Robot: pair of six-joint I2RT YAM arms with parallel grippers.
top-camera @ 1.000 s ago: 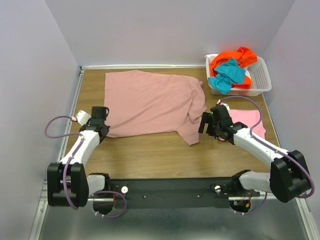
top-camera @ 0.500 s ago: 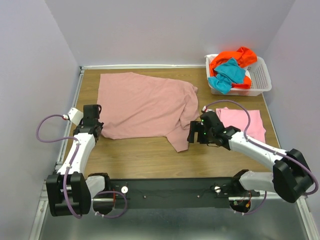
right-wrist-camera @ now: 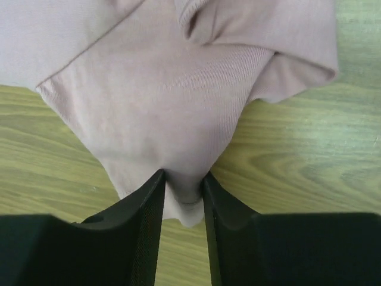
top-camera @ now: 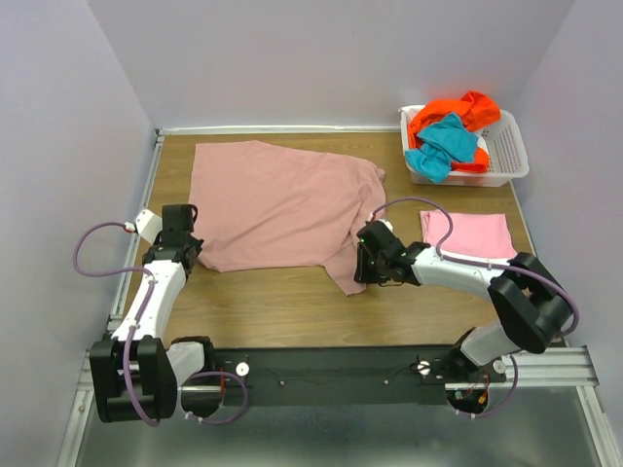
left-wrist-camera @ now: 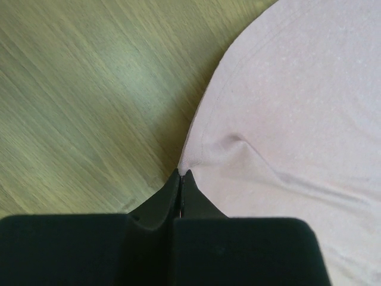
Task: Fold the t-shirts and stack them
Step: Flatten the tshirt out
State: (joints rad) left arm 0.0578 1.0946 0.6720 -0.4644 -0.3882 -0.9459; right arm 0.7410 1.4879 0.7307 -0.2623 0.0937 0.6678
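Note:
A large dusty rose-mauve t-shirt [top-camera: 282, 199] lies spread on the wooden table, its right side rumpled. My left gripper [top-camera: 193, 255] is shut on its lower left edge, and in the left wrist view the fingertips [left-wrist-camera: 181, 174] pinch the hem of the shirt [left-wrist-camera: 297, 107]. My right gripper [top-camera: 358, 268] sits at the shirt's lower right corner. In the right wrist view a bunched fold of the shirt [right-wrist-camera: 178, 89] is squeezed between the two fingers of that gripper [right-wrist-camera: 183, 179]. A brighter pink t-shirt [top-camera: 467, 235] lies folded flat at the right.
A white slotted basket [top-camera: 511, 146] stands at the back right, holding an orange t-shirt [top-camera: 458, 109] and a teal one [top-camera: 443, 141]. Grey walls close in the table on three sides. Bare wood [top-camera: 273, 302] runs along the near edge.
The left gripper dragged the rose-mauve shirt leftward, then held still. The right gripper moved left and down to the shirt's lower right corner and closed from wide open onto the fabric.

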